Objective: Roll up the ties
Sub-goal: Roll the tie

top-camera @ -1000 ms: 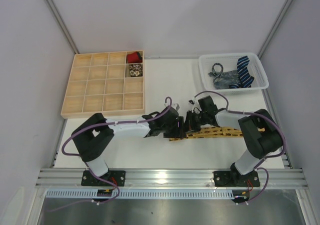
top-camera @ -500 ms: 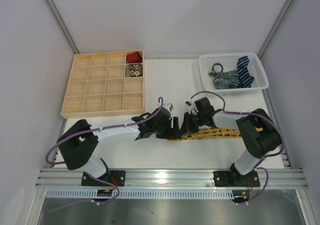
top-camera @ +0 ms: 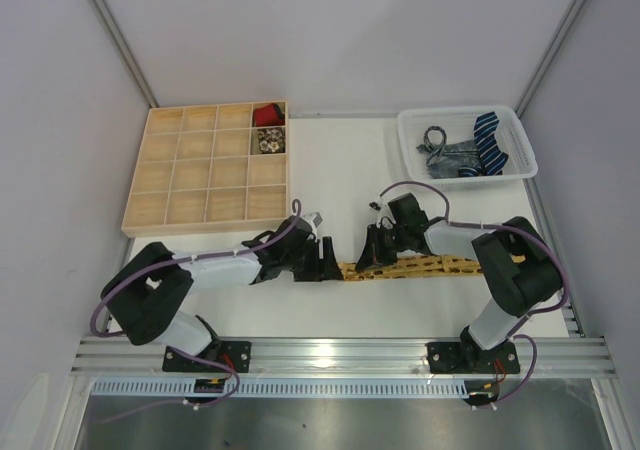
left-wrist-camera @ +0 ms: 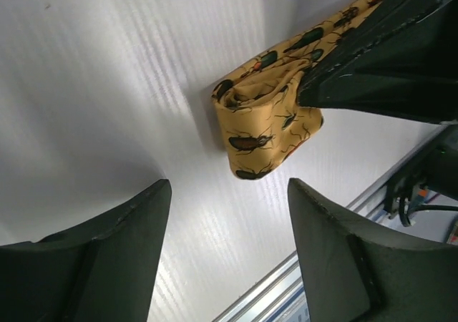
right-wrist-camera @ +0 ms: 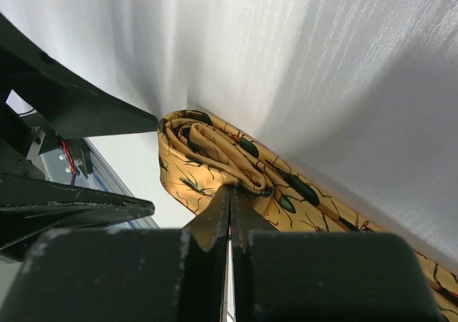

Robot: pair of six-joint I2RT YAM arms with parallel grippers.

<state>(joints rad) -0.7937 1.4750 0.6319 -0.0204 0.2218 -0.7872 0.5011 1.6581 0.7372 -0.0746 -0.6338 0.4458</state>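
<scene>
Some of the rolled yellow tie (left-wrist-camera: 261,132) hides beneath the right hand (right-wrist-camera: 230,197).

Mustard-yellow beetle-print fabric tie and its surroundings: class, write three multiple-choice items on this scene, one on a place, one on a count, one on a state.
1. Where does the mustard-yellow beetle-print fabric tie lie?
A) on the floor
B) flat on the white table
C) draped over a wall rail

2. How many compartments of the square wooden grid tray hold rolled ties?
A) none
B) five
C) two

3. The right tool is:
A) shut on the yellow tie
B) wide open above it
C) out of view

Key:
1 B, it stretches across the table with one end rolled.
2 C, a red roll and a pale patterned roll fill the right column's top two cells.
3 A, the right wrist view shows its fingers pinched together on the fabric.
</scene>
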